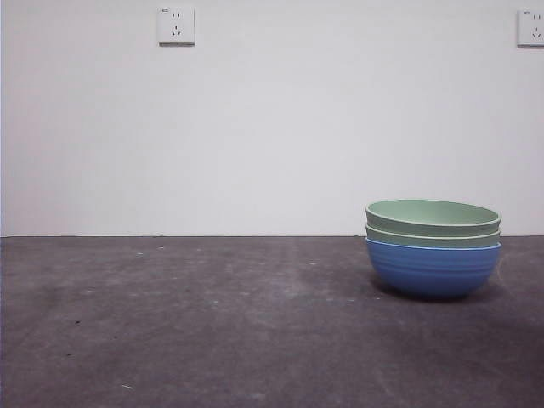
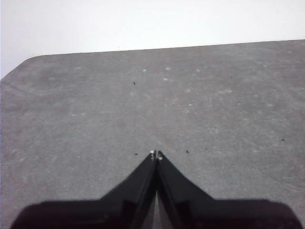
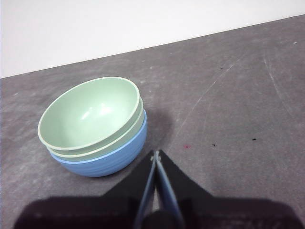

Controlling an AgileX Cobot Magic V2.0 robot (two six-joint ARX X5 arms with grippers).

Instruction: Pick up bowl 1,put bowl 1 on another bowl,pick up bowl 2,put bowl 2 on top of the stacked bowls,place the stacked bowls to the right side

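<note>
The stacked bowls (image 1: pixel 433 246) are sitting on the dark grey table (image 1: pixel 187 323), toward the right of the front view and well off to the right of the wall socket (image 1: pixel 176 25) that is hanging high on the white wall (image 1: pixel 272 136). A second socket (image 1: pixel 531 28) is showing at the upper right edge, above and a little to the right of the stack.

Within the stack, the blue bowl (image 1: pixel 432 269) is resting lowest on the table. The darker sage-green bowl (image 1: pixel 432 237) is nesting inside it, showing only a band of rim. The paler mint-green bowl (image 1: pixel 433 217) is sitting on top, its whitish rim and open hollow facing upward. All three are lying level and touching one another.

The right gripper (image 3: pixel 156 154) is hovering just beside the stack, apart from the blue bowl (image 3: pixel 107 157), with its black jaws pressed together and holding nothing. In that view the mint-green bowl (image 3: pixel 90 114) is showing its bare inside.

The left gripper (image 2: pixel 156 154) is waiting over a bare stretch of table (image 2: pixel 143 105), away from the stack, jaws likewise closed tip to tip and gripping nothing.
</note>
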